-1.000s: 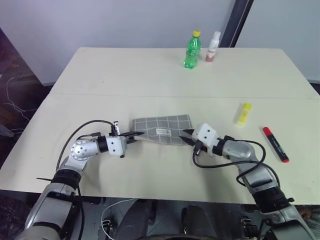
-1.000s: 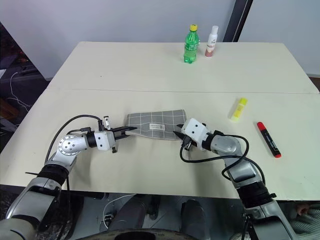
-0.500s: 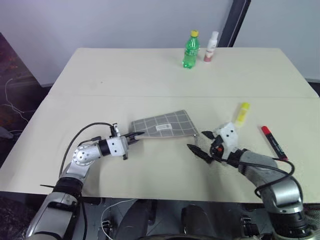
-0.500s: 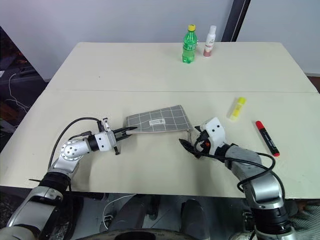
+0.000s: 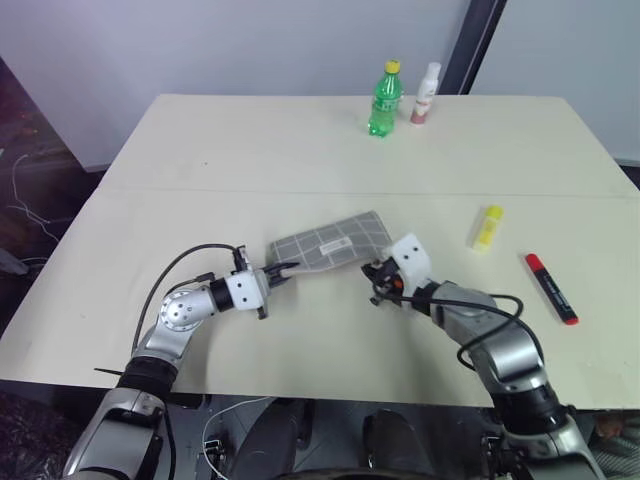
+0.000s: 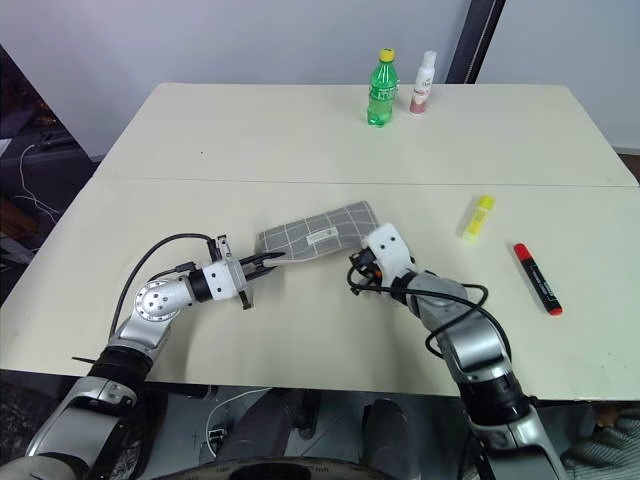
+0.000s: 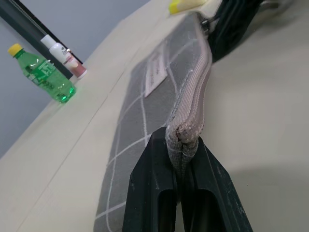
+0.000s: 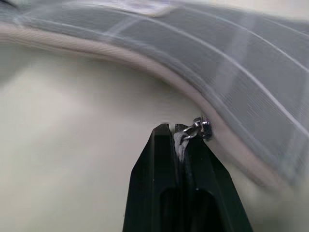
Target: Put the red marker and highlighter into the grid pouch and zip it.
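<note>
left hand (image 5: 283, 269): clamped tight, pointing inward | right hand (image 5: 374, 277): pinched tight, pointing toward the left hand

- A cream surface (image 5: 300, 140) is stretching across the room, a seam crossing it.
- A pale grey wall (image 5: 200, 40) is standing behind, a dark vertical post (image 5: 470, 45) dividing it.

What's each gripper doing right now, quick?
Left gripper: shut on the pouch, pinching its end seam.
Right gripper: shut on the zip pull strap at the pouch's other end.
</note>
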Motion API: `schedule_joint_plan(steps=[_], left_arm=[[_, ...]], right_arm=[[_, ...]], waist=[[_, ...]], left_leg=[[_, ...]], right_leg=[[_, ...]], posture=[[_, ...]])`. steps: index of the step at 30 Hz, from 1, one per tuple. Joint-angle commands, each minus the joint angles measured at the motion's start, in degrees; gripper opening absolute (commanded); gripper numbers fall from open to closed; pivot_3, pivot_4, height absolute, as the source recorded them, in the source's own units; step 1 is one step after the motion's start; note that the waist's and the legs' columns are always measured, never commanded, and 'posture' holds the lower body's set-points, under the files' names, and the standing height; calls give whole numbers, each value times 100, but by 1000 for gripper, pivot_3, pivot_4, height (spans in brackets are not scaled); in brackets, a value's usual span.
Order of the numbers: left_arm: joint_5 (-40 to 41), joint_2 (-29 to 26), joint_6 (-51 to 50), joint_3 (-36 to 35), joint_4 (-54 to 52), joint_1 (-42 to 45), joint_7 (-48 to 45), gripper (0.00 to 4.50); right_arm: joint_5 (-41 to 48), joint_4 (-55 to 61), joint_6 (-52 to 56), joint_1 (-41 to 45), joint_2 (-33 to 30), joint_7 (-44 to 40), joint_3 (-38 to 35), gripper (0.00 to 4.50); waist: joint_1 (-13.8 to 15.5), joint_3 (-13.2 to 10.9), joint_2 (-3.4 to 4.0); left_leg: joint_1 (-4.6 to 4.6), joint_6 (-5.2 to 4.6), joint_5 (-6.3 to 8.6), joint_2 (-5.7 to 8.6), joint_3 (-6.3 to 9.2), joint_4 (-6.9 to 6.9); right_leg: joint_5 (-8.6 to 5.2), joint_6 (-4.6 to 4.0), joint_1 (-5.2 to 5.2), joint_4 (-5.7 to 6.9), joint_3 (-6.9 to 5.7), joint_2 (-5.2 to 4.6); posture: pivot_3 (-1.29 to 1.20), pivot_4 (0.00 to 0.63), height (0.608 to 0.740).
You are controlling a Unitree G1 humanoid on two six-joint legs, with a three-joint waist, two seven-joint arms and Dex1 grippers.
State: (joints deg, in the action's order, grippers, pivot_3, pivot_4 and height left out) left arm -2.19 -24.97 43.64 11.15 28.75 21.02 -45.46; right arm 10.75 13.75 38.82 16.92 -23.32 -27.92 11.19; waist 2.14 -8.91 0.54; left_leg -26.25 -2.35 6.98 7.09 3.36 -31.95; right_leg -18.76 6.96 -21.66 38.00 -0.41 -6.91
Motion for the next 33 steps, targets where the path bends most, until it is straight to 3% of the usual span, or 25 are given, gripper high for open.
schedule_joint_plan(steps=[1, 9, 20, 26, 33], left_arm=[[-158, 116, -46, 277, -216, 2, -16, 0], [-335, 127, -102, 266, -215, 65, 145, 0], [-433, -439, 148, 171, -166, 4, 193, 0], [-641, -457, 193, 276, -136, 112, 270, 0], [-1019, -860, 518, 385, 116, 292, 301, 0]], right_arm=[[-296, -217, -453, 385, 64, -199, 407, 39], [-499, -445, -1407, 669, -127, -1045, 759, 39], [-514, -312, -1077, 283, -760, -1327, 220, 39], [-611, -415, -522, 506, -657, -919, 87, 39], [-198, 133, 107, 409, -715, -1213, 85, 39]], waist=[[4, 0, -1], [-9, -1, -2], [-23, -3, -6], [-52, -3, -5], [-45, -3, -5]], left_leg=[[-1, 0, 0, 0, 0, 0], [-2, 0, 0, -1, 3, -7], [-3, 0, 0, -6, 5, -5], [-3, 0, 0, -8, 7, -5], [-3, 1, 0, -8, 7, 1]], right_leg=[[1, 1, 0, -1, 0, 1], [9, 16, 0, 0, -1, 7], [10, 16, -4, 2, -1, 10], [3, 2, -6, 8, 0, 11], [3, 2, -11, 8, 0, 11]], posture=[[0, 150, 740], [0, 150, 740], [0, 150, 740], [0, 150, 740], [0, 150, 740]])
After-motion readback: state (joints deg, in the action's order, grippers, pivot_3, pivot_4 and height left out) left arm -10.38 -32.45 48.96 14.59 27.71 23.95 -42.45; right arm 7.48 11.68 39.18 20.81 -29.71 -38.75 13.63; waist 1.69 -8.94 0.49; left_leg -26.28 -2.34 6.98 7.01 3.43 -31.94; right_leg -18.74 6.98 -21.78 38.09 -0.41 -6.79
